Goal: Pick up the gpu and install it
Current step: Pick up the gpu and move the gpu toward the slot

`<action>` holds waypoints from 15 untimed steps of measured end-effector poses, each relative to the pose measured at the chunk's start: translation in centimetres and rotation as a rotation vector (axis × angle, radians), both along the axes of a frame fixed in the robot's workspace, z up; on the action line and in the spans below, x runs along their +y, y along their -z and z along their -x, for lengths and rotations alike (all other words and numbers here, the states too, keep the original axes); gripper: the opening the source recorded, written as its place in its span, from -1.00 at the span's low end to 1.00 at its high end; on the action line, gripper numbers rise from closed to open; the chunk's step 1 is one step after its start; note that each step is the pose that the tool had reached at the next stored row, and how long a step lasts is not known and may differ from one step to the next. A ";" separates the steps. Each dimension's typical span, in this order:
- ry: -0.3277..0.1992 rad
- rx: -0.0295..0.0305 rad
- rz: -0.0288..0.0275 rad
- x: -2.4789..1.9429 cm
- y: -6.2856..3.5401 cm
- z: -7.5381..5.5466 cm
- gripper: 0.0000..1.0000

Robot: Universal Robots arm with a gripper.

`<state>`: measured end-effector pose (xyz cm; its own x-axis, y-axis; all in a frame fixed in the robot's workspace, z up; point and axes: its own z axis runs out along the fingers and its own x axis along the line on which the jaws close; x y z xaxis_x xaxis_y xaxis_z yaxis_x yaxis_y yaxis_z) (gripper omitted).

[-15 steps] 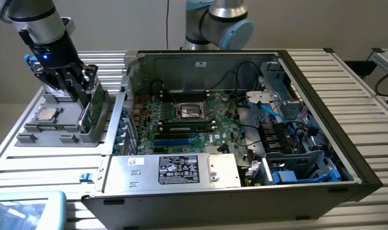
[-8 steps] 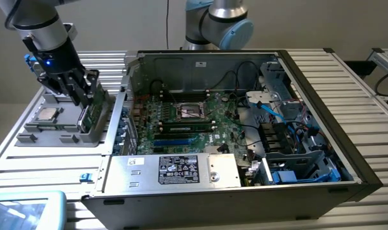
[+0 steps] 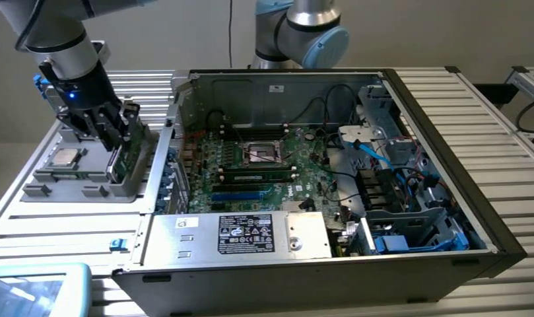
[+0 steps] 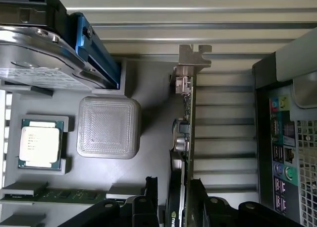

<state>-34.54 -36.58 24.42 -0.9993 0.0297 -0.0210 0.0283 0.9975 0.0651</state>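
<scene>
Upright gpu (image 4: 184, 123) stands between the spread jaws, not yet pinched

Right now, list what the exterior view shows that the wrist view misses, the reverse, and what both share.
Exterior view: the motherboard inside the open case, the power supply and a second arm. Wrist view: the case's coloured rear ports and a ribbed square block. Both: the gpu standing on edge in the tray, the cpu, and the gripper at the gpu.
</scene>
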 end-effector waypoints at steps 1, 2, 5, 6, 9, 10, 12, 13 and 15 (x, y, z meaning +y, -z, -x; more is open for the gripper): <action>0.000 0.0022 0.0000 0.00 0.04 0.0 -0.19; 0.000 0.0041 0.0001 0.00 0.04 0.0 -0.19; 0.000 0.0052 0.0000 -0.01 0.04 0.0 -0.19; 0.000 0.0050 -0.0001 -0.01 0.05 0.0 -0.19; 0.000 0.0050 -0.0001 -0.01 0.05 0.0 -0.19; 0.000 0.0049 -0.0001 -0.01 0.08 0.0 -0.19; 0.000 0.0049 -0.0003 -0.04 0.21 0.0 -0.19; 0.000 0.0050 -0.0012 -0.16 0.26 0.0 -0.19; 0.000 0.0049 -0.0016 -0.22 0.35 -0.1 -0.19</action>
<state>-34.45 -36.80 24.08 -0.9994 0.0296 -0.0161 0.0285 0.9974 0.0666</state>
